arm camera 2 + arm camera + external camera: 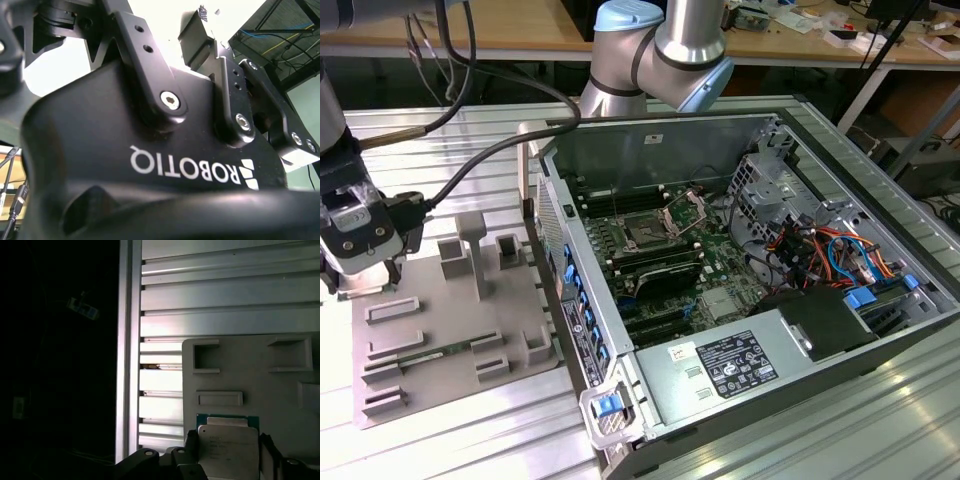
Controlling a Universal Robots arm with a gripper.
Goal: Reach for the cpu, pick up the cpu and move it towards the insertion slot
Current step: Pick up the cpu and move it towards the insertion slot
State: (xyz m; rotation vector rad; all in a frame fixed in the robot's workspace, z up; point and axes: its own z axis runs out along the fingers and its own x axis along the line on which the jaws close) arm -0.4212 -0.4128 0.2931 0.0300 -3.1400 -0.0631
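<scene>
Slatted aluminium table bearing grey tray. Near tray's edge: cpu, gripper straddling it; clamped or not, cannot tell. Well apart from tray: insertion slot. Likely light, stiff, fragile: hold opposite edges.

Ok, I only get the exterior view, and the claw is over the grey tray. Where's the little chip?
Observer: In the first wrist view the cpu is right at the claw, over the grey tray.
Operator: What does it look like?
Observer: Flat and square, with a silvery top and a green strip showing along one side.
</scene>
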